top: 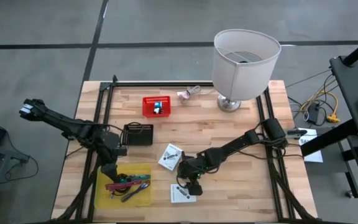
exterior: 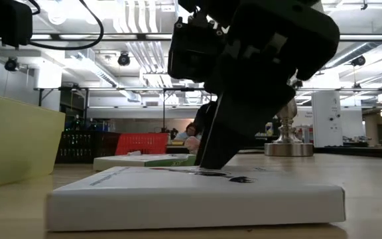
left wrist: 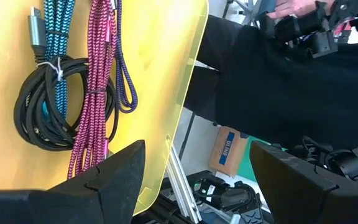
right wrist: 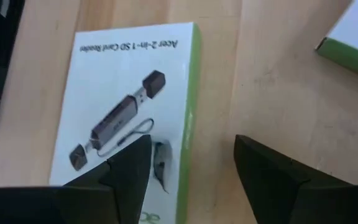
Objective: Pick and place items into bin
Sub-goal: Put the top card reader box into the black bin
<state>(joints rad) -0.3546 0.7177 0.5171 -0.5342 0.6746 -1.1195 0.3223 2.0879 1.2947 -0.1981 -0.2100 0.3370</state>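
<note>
A yellow bin [top: 143, 198] sits at the table's near left and holds a black coiled cable [left wrist: 39, 115], a magenta cable [left wrist: 95, 93], a teal cable [left wrist: 58, 25] and a purple one [left wrist: 123, 62]. My left gripper [top: 112, 171] is open and empty over the bin's far edge; in its wrist view [left wrist: 197, 149] the bin's rim lies between the fingers. A white printed card-reader box [right wrist: 129, 93] lies flat on the table near the front middle. My right gripper [right wrist: 191, 146] is open, pointing down over the box's green-edged side. My right gripper comes at the white box [exterior: 197, 196] from above, slanting down. One finger [exterior: 214, 149] reaches down to the box's top face [exterior: 204, 174], and the other stands over the bare table beside the box's green edge [right wrist: 188, 112]. I cannot tell whether the finger touches the box.
A second white box [top: 171, 155] lies just beyond the first. A black box [top: 138, 134], a red basket [top: 156, 106] and a big white lamp [top: 244, 62] stand farther back. Black rails run along both table sides.
</note>
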